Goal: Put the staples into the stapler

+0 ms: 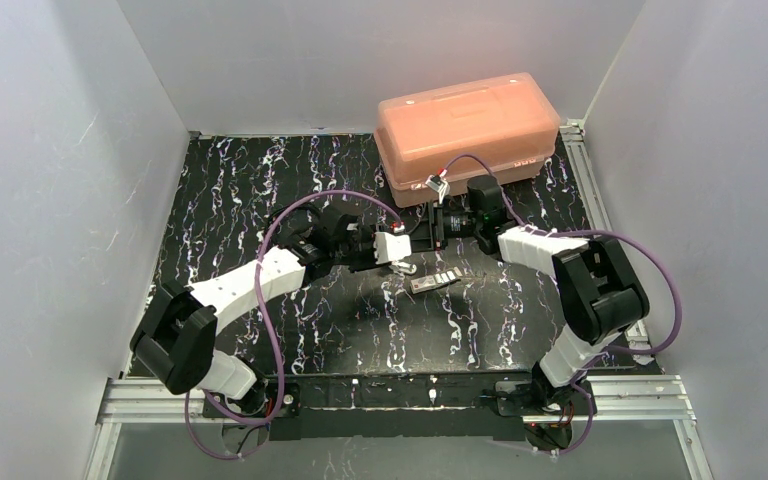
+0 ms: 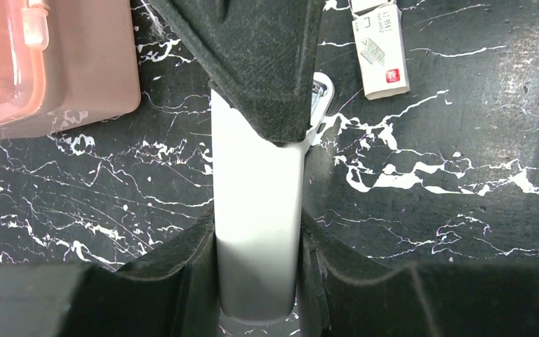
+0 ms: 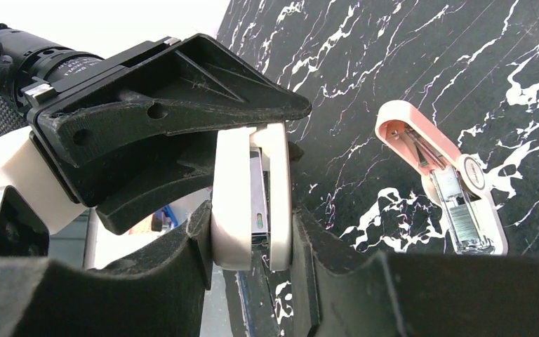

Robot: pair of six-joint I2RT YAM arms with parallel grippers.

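Right wrist view: right gripper (image 3: 251, 235) and left gripper (image 2: 257, 242) both pinch a white piece; light, stiff, slick plastic, probably best gripped across flat sides.

Robotics lab test cell, plain white walls (image 1: 50, 150) closing in three sides, black marble-patterned table (image 1: 260, 190), aluminium rail frame (image 1: 140, 400) along its edges, two white-and-black arms (image 1: 250, 282) bolted at the near edge, purple cables (image 1: 340, 193) looping
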